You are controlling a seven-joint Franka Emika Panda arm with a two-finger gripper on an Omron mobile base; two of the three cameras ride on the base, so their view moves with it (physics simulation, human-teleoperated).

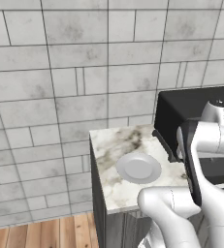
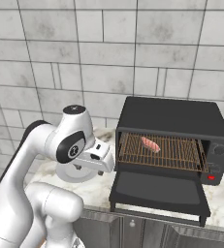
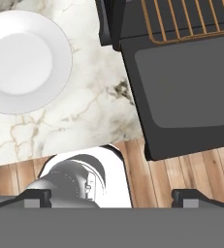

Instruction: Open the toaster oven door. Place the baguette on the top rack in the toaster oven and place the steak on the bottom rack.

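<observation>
While your gripper hangs with its fingers spread wide and nothing between them, note what lies below: the toaster oven door is already folded down flat, and the steak rests on a copper wire rack inside the toaster oven. Which rack that is, you cannot tell for certain from here. The white plate on the marble counter looks bare, and you have no baguette in sight, so look for it before you commit to any descent.
</observation>
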